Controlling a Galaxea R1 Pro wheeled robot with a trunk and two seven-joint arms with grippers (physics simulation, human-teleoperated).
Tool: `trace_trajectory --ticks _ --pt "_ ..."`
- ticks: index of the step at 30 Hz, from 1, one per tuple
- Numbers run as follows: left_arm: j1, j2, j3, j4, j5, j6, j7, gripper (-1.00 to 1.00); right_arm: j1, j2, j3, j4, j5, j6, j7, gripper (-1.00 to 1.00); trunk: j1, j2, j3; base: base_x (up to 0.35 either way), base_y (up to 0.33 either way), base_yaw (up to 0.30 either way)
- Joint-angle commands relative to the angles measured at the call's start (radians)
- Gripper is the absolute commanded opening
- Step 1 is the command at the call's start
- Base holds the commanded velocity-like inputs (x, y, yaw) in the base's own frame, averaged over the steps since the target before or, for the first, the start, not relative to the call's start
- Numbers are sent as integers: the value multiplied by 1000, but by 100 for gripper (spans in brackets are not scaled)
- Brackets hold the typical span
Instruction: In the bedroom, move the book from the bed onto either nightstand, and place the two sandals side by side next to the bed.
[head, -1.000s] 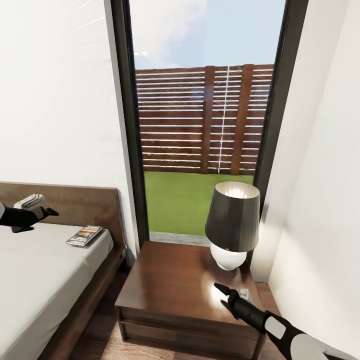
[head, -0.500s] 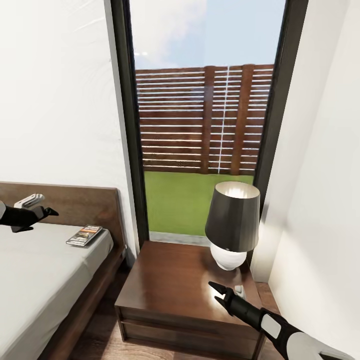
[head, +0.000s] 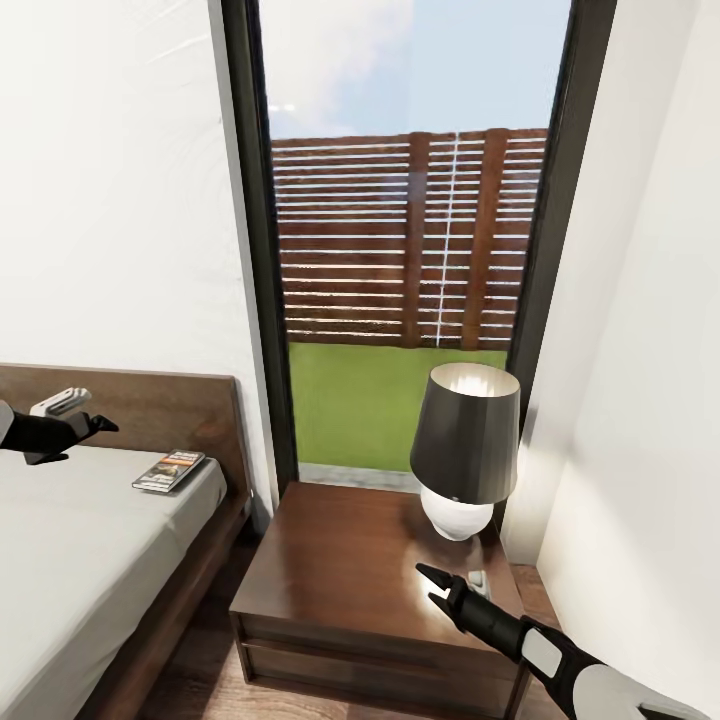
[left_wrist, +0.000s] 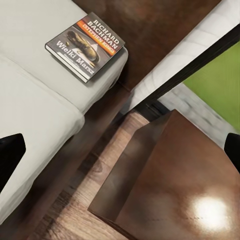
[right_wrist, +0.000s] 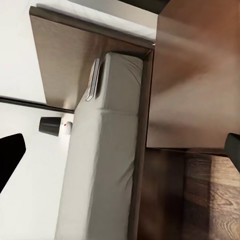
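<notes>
The book (head: 168, 470) lies flat on the grey mattress of the bed (head: 70, 560), at the corner by the headboard; its cover with the orange band is readable on the book (left_wrist: 86, 45) in the left wrist view. My left gripper (head: 85, 438) hovers open above the mattress, left of the book and apart from it. The nightstand (head: 340, 570) stands right of the bed. Over its front right part my right gripper (head: 432, 586) is open and empty. In the right wrist view the book (right_wrist: 92, 80) appears edge-on. The sandals are out of view.
A lamp (head: 465, 450) with a dark shade and white base stands on the nightstand's back right corner, close behind my right gripper. A tall black-framed window (head: 400, 250) is behind, white wall (head: 640, 400) close on the right. A narrow strip of wood floor (head: 215, 620) separates bed and nightstand.
My right gripper has slid a little to the left over the nightstand top. The left gripper and the book have stayed where they were.
</notes>
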Motion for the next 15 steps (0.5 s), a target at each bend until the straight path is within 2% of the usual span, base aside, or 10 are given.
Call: trace_trajectory --ticks 1,15 --pt "-1 -1 5 0 -10 4 -9 100 -1 0 -8 0 3 9 2 100 0 0 -1 0 0 0" --pt "-1 -4 4 4 -10 4 -9 100 -1 -1 -12 6 -1 9 2 100 0 0 -1 0 0 9"
